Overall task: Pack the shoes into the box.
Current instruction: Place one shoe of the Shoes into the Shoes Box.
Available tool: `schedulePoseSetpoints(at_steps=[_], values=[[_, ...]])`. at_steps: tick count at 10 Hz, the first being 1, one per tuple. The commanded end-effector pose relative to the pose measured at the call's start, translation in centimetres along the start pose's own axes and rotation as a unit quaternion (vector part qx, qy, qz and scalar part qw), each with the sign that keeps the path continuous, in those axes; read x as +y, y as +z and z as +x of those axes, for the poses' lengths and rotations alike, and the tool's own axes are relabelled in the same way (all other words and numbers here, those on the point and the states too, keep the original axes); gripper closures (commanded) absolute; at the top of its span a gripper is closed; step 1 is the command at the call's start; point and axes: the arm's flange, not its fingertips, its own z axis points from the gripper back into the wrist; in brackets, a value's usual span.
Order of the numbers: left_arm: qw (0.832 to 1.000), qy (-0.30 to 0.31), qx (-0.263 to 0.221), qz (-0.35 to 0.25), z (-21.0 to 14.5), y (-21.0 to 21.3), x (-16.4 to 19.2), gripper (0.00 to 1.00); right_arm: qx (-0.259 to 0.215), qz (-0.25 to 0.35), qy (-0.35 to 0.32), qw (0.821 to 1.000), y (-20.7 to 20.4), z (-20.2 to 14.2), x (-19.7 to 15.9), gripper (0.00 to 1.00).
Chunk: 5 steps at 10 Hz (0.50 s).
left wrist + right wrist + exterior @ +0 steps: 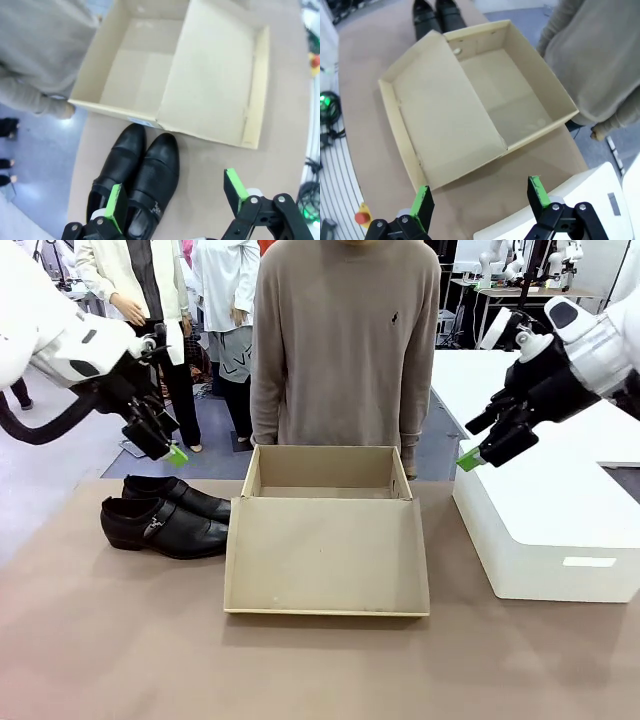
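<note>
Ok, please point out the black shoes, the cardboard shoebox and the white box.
black shoes (160, 527), front view, on the side of the nearer shoe.
cardboard shoebox (328, 555), front view, on the open flap lid.
white box (545, 515), front view, on its top face.

Pair of glossy black leather dress shoes (165, 515) with side buckles, upright, side by side on the table, toes just beside the tan cardboard shoebox (325, 468); shoebox open, flap lid lying flat.

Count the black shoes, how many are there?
2. Side by side on the table, left of the open box: one shoe nearer the robot, the other shoe just behind it.
</note>
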Motion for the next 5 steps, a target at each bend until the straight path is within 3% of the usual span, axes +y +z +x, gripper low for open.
schedulePoseSetpoints(at_steps=[1,5], values=[[0.998,-0.063,0.011,-0.02,-0.1,0.0,1.9,0.0,-0.02,0.031,0.054,0.998,0.6,-0.3,-1.6,0.0],[0.994,-0.104,-0.018,0.001,-1.0,-0.5,2.6,0.0,-0.031,0.059,0.066,0.996,2.0,0.1,-3.0,0.0]])
